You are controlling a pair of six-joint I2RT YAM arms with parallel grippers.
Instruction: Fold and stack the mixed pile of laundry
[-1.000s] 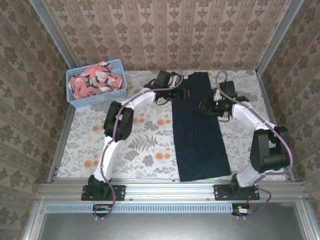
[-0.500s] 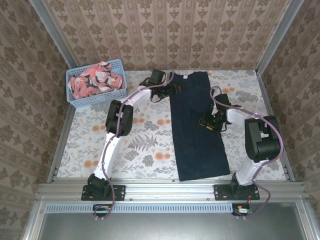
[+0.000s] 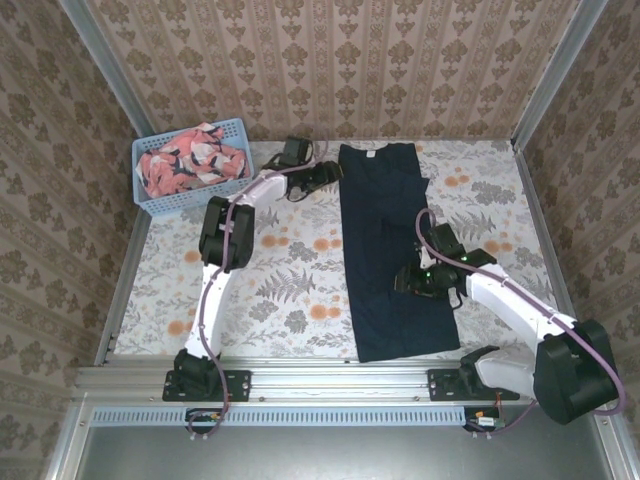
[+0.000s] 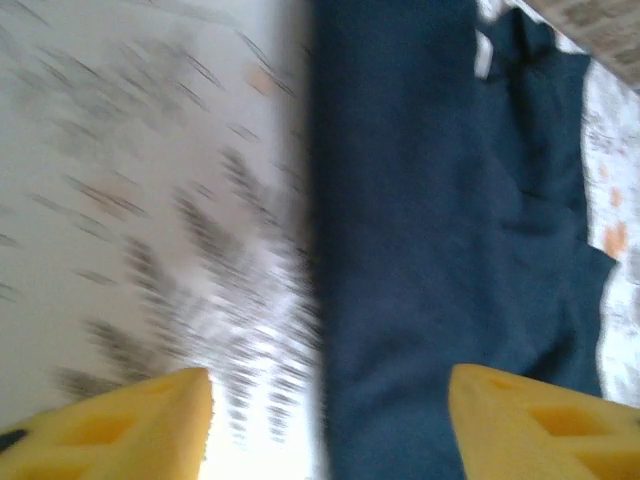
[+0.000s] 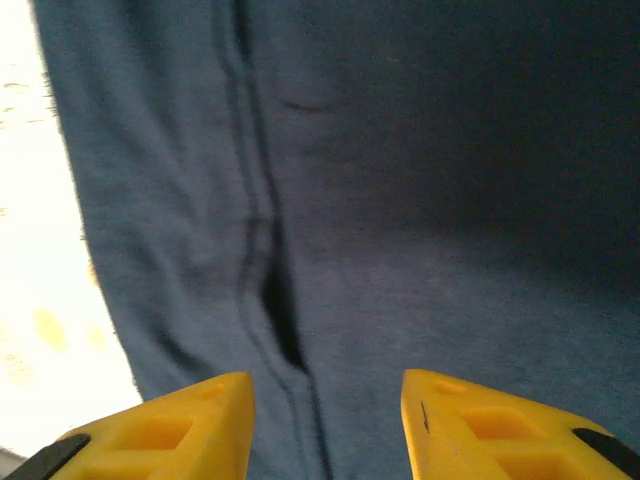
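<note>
On floral tabletop [image 3: 290,290], long flat navy garment [image 3: 385,220], perforated blue basket [image 3: 185,203] far-left

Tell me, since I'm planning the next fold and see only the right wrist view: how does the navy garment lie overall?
Observer: The navy garment lies flat as one long strip, from the far edge of the table to its near edge.
Operator: Where's the other piece?
Observer: The coral-pink garment sits bunched in the blue basket at the far left corner.
Operator: And the left gripper?
Observer: The left gripper is open at the strip's left edge, near the far end, holding nothing.
</note>
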